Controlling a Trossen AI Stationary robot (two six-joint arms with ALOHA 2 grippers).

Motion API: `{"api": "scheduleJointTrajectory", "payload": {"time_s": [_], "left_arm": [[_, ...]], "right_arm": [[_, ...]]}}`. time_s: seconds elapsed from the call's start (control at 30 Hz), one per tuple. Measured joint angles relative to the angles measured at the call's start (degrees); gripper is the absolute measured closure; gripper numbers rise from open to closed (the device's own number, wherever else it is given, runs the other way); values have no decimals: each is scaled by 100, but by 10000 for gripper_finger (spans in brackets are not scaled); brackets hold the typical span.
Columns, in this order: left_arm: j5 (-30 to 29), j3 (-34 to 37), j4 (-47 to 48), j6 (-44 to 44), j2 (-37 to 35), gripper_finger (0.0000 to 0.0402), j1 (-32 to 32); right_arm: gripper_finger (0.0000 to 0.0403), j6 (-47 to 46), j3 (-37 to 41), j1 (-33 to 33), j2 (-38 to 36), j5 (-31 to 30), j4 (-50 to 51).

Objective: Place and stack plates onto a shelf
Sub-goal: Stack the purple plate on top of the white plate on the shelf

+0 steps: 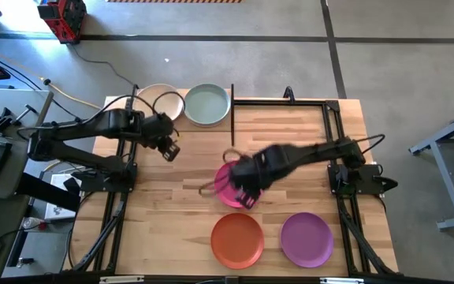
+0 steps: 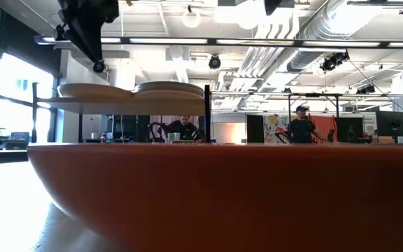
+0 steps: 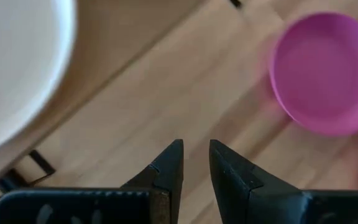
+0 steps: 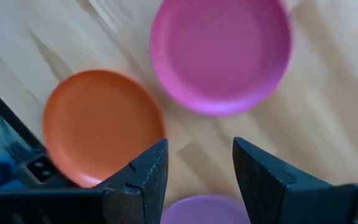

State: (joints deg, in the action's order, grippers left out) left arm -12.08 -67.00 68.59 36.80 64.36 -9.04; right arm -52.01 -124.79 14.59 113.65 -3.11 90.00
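The shelf (image 1: 117,107) stands at the table's far left. It carries a single cream plate and a pale green plate on top of a stack beside it. The magenta plate (image 1: 225,189) lies on the tabletop at mid-table, with the orange plate (image 1: 237,239) and the purple plate (image 1: 306,239) near the near edge. My right gripper (image 4: 197,158) hovers open over the magenta plate (image 4: 222,53) and touches nothing. My left gripper (image 3: 195,155) hangs in the air just in front of the shelf, its fingers a narrow gap apart and empty.
A black metal frame (image 1: 282,101) runs along the table's far and right sides. The orange plate (image 2: 222,189) fills the low view's foreground. People sit and stand in the room beyond (image 2: 301,126). Bare wood lies between the shelf and the magenta plate (image 3: 328,68).
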Motion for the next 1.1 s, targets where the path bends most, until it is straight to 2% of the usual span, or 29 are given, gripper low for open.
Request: {"api": "scheduleJointTrajectory", "payload": {"time_s": [0.27,0.53,1.0,1.1], "left_arm": [[0,0,-211,0,0,337,581],[-2,0,-272,2,0,337,738],[-2,0,-270,3,0,337,772],[-2,0,-270,30,0,337,772]], "right_arm": [[245,-2665,2,1002,570,-1,-1],[245,-4283,4,1696,1018,21,-1],[245,-5654,4,2487,1785,66,1],[245,-5749,4,2576,1940,276,4]]}}
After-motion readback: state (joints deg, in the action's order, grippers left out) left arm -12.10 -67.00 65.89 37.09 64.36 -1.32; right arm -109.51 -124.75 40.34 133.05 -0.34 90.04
